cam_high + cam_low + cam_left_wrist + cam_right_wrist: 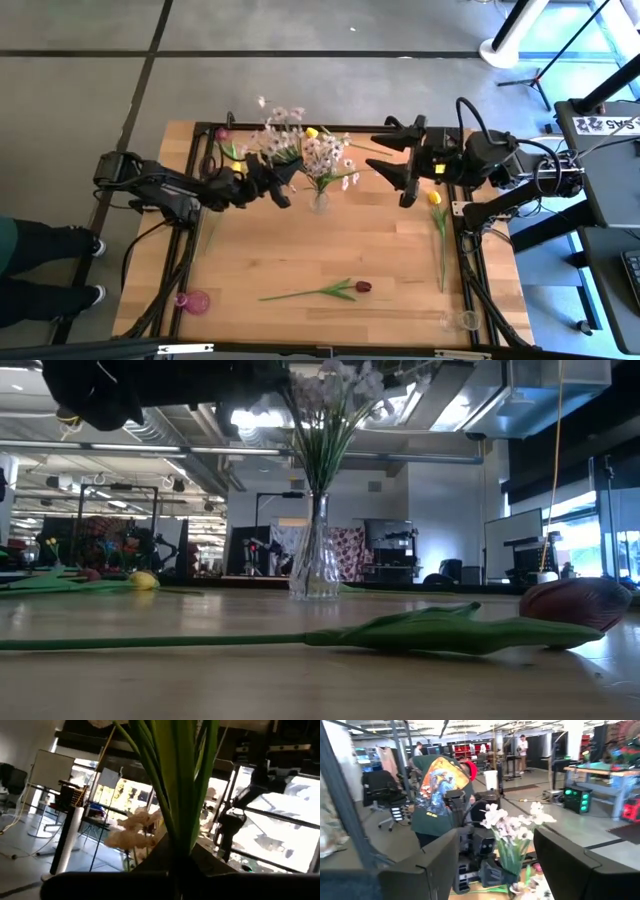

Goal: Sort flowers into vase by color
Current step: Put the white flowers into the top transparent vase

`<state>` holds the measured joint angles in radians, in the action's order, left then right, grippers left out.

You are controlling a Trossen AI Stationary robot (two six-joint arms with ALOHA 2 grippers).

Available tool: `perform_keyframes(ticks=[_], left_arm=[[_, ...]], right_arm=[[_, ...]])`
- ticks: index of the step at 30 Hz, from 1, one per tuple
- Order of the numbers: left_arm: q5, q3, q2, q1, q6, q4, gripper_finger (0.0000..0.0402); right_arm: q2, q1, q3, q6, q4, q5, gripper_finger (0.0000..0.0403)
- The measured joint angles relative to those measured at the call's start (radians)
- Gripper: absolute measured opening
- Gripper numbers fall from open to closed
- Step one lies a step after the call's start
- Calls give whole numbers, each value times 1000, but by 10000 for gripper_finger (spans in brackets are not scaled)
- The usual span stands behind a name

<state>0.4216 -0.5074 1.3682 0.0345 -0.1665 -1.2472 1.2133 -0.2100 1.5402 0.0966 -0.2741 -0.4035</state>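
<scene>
My left gripper is shut on a spray of white-pink flowers, just left of the clear glass vase at mid-table. That vase stands upright and holds another white-pink bunch; its green stems stick into its neck. My right gripper hangs open, raised to the right of the vase, with nothing between its fingers. A dark red tulip lies on its side near the front edge. A yellow tulip lies at the right. My left gripper pinches the bundle of green stems of the spray between its two fingers. The fingers come from the table's left, slanting a little upward. The spray is lifted clear of the table, and its blossoms stand above the gripper.
A pink vase lies at the near left corner and a clear one at the near right. A pink bud and a yellow bud lie along the far edge. A person stands beyond the table's left side.
</scene>
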Motion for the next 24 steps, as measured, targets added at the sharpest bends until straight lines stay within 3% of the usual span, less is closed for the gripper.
perform_keyframes(ticks=[9,12,18,24], left_arm=[[-75,-62,-5,-3,75,20,5],[-82,-87,-28,-6,144,109,5],[-85,-98,-144,-5,130,349,5],[-120,-98,-148,-7,92,383,5]], right_arm=[[0,0,0,12,-24,21,254],[0,0,0,12,-25,22,254],[0,0,0,57,-51,46,254],[0,0,0,57,-61,48,254]])
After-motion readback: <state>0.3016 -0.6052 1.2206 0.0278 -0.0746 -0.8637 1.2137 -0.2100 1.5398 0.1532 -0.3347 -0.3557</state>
